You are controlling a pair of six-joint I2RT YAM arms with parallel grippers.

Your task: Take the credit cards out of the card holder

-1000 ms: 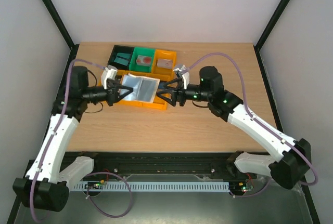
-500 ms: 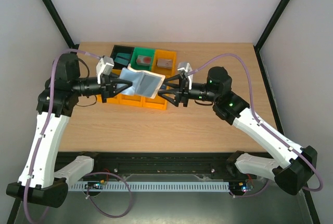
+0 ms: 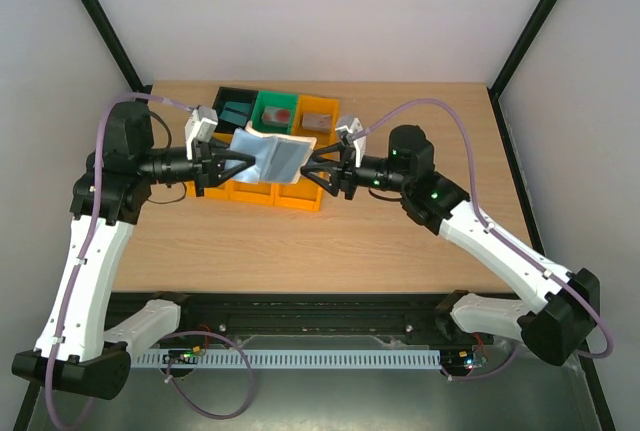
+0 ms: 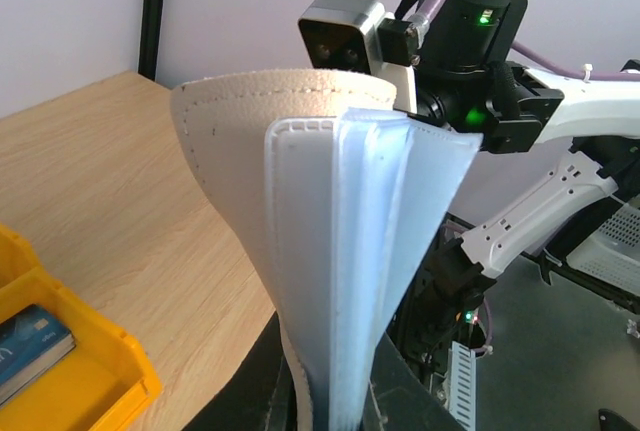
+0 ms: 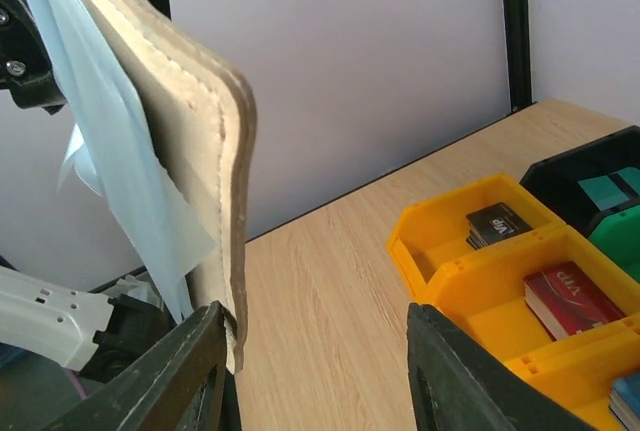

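The surface (image 3: 400, 221) fills the middle of the top view, and your two arms reach in from the lower corners to meet at its upper centre.

Three small bins stand in a row along the far edge: black bin (image 3: 222, 101), green bin (image 3: 260, 121) and orange bin (image 3: 335, 111). A teal card (image 3: 236, 111) lies in the black bin. The reddish thing in the green bin is too small to name.

Just below that row is the yellow bin (image 3: 300, 198). Much of it is hidden from above by the holder (image 3: 270, 156), which hangs spread open in the air between the end effectors, grey-blue inside up.

Your left end effector (image 3: 243, 163) is clamped on the holder's left edge. In the left wrist view the holder (image 4: 340, 271) rises from between its fingers and fills the centre, blocking the other end effector. Only the right wrist camera and arm show above and to the right of it. A blue card (image 4: 30, 336) lies in the yellow bin (image 4: 120, 376) at lower left.

Your right end effector (image 3: 310, 166) is at the holder's right edge with its jaws apart. In the right wrist view the tan edge (image 5: 215, 151) comes down just beside the left finger (image 5: 185, 371), and the other finger stands well clear. At right, a black card (image 5: 497, 223) and a red card (image 5: 572, 296) lie in yellow compartments.
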